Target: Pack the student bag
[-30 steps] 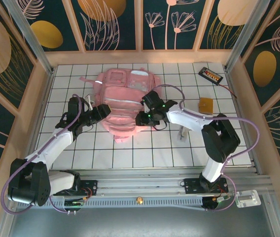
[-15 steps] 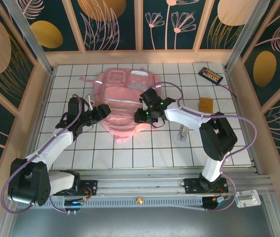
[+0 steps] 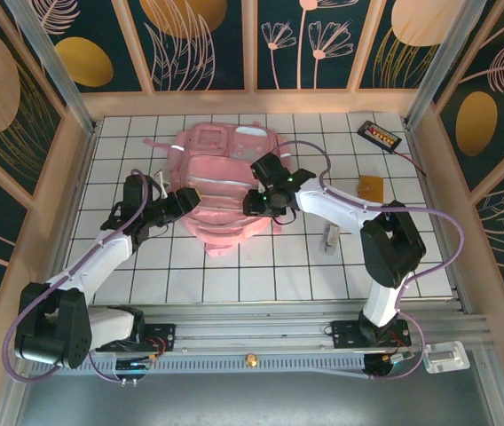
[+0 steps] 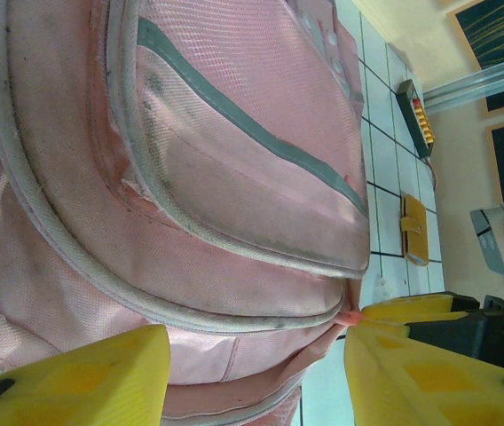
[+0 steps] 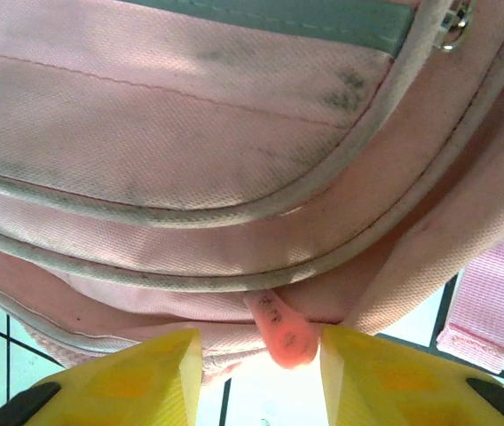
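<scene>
Toward the far middle of the white, black-gridded desk [image 3: 234,275] lies the student bag [image 3: 221,177], flat on its back, its top near the wooden far wall and its lower edge pointing at the arms. Bare tiles run wide along the near side between the two arm bases, and a narrower bare strip follows the left wall. To the right the desk is partly taken up by small things. Close up, the bag [image 4: 190,177] is soft woven pink cloth, rounded in stacked pocket lobes. Each lobe is edged with off-white piping smudged dark, and a smooth grey strip [image 5: 279,22] crosses it. A ribbed pink strap [image 5: 487,302] trails onto the tiles. The left pincer [image 3: 184,200] sits at the bag's left flank, its yellow fingers [image 4: 101,373] spread wide with the bag's lower rim between them. I cannot tell whether they press it. The right pincer [image 3: 254,206] meets the bag's right lower edge, jaws spread. A rubbery pink zip tab [image 5: 283,333] hangs between them, against one finger with light showing on its other side. A black oblong device [image 3: 380,135] with a cable lies by the far right corner. A tan square wallet [image 3: 370,188] lies nearer, well apart from the bag. A small grey piece [image 3: 330,238] sits beside the right arm.
</scene>
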Motion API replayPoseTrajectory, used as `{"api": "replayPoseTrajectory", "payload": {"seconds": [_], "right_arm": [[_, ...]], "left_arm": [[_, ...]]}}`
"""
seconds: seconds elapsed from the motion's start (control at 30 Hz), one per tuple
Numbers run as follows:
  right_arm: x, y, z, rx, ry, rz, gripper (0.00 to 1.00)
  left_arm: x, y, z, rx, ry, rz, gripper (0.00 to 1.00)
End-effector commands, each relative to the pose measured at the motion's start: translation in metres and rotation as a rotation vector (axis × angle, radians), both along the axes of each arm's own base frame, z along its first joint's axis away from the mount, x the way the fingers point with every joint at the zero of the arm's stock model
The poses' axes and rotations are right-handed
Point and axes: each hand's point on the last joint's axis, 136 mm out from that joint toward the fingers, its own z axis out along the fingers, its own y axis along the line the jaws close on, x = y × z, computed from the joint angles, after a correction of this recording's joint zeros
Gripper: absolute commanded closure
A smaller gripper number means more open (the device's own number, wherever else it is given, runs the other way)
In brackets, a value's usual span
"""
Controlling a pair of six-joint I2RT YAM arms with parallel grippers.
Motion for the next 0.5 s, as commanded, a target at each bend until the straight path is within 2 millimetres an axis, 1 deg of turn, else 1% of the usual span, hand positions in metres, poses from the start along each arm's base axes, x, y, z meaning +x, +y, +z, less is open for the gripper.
{"api": "replayPoseTrajectory", "payload": {"seconds": [0.0, 0.17, 0.47], "right_arm": [[0.002, -0.003, 0.008, -0.014, -0.004, -0.017, 0.6], [0.0, 0.002, 0.001, -0.011, 0.011, -0.007, 0.6], [0.001, 0.008, 0.004, 0.001, 0.009, -0.004, 0.67]], "left_arm": [[0.002, -0.004, 0.006, -0.021, -0.02, -0.016, 0.46], [0.001, -0.003, 0.003, -0.014, -0.016, -0.013, 0.46], [0.002, -0.001, 0.0, -0.009, -0.014, -0.014, 0.46]]}}
